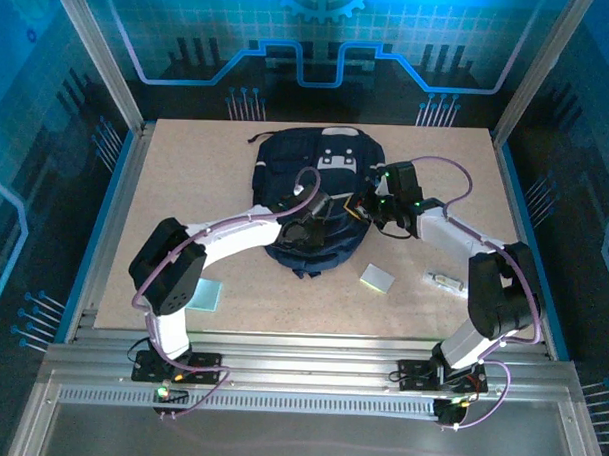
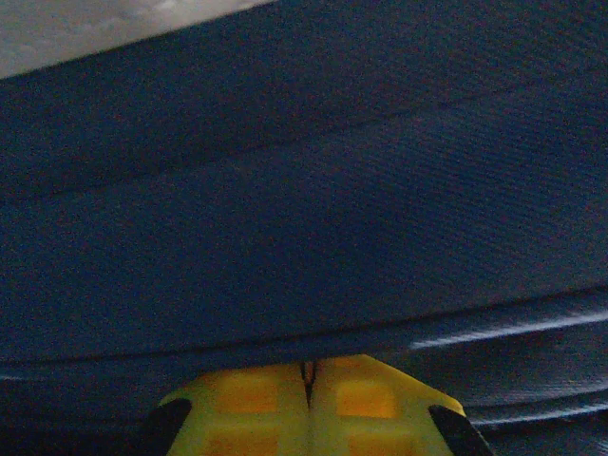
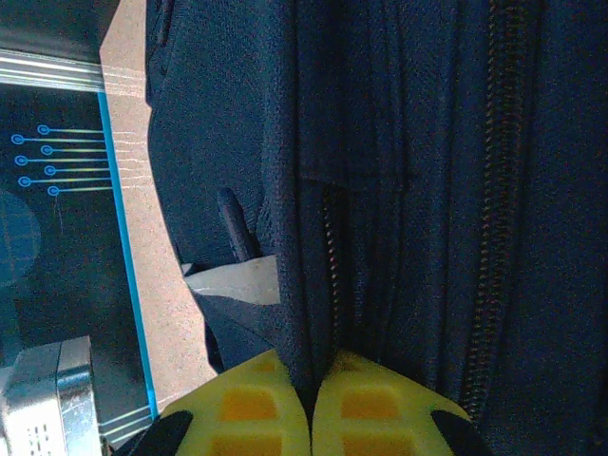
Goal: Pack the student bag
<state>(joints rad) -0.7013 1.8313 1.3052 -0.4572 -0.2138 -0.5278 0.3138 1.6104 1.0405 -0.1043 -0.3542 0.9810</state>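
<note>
Both grippers are down on the student bag point(image 1: 322, 154). The left gripper point(image 1: 311, 226) sits over the middle of the bag. In its wrist view the yellow fingertips point(image 2: 309, 378) meet with only a thin seam between them, closed against a fold of navy cloth; whether any cloth is nipped cannot be told. The right gripper point(image 1: 371, 204) is at the bag's right edge, and its wrist view shows the yellow jaws point(image 3: 312, 385) closed with a ridge of dark fabric running down between them, so it looks to be pinching the bag beside the zip.

The bag lies flat near the centre of the table point(image 1: 186, 174), its long axis running from the near side to the far side, with the pale grey patches at the far end. It lies directly beneath both tools; neither arm has to reach for it.

Its cloth point(image 2: 304, 237) is a fine woven navy, soft and folded into long ridges, and two rows of zip teeth point(image 3: 494, 190) run along the panel point(image 3: 380, 190).

Loose on the table nearer the arms are a flat pale green pad point(image 1: 207, 295) by the left arm, a small pale green block point(image 1: 377, 279), and a small whitish item point(image 1: 443, 282) too small to identify.
</note>
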